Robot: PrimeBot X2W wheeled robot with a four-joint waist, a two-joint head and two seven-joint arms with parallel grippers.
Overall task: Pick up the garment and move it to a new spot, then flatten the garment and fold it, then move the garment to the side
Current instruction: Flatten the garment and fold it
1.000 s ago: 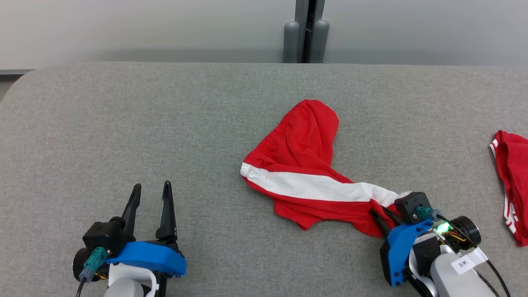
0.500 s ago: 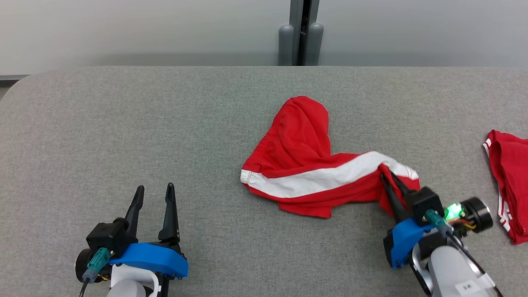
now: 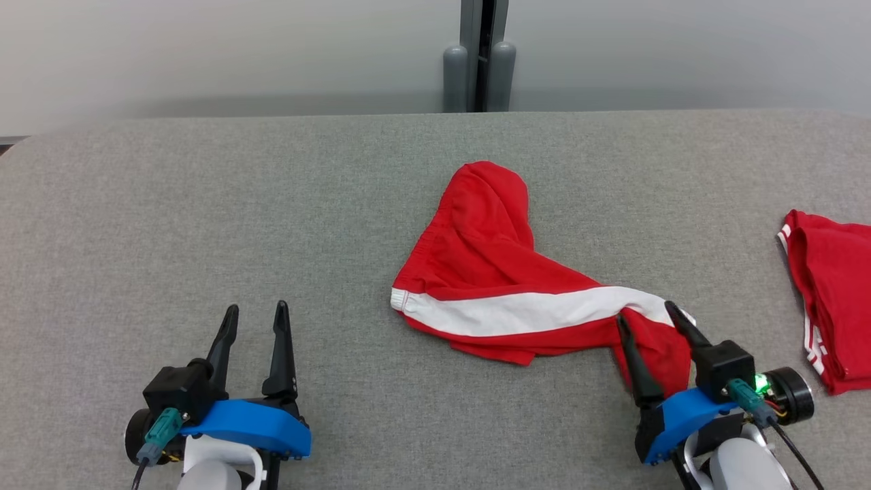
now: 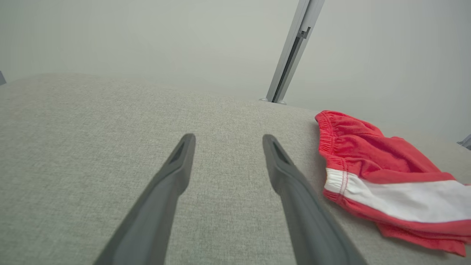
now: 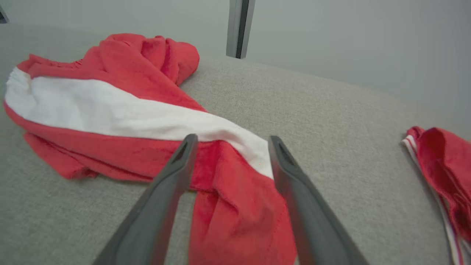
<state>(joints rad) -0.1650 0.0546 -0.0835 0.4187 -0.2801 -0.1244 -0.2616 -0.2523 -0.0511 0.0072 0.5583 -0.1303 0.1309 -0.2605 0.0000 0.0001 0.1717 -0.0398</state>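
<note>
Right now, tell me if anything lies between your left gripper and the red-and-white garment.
Nothing visible does. Bare grey table is all that lies between the open left gripper and the garment at its waistband end. The right gripper stands open over its other end.

The red shorts [image 3: 491, 253] are lying crumpled on the grey table [image 3: 204, 204], a little right of its middle. A broad white stripe is running across them from the gathered waistband on the left to the bunched leg end on the right, nearer the table's front edge. The upper part is humping up in folds toward the table's far edge.
</note>
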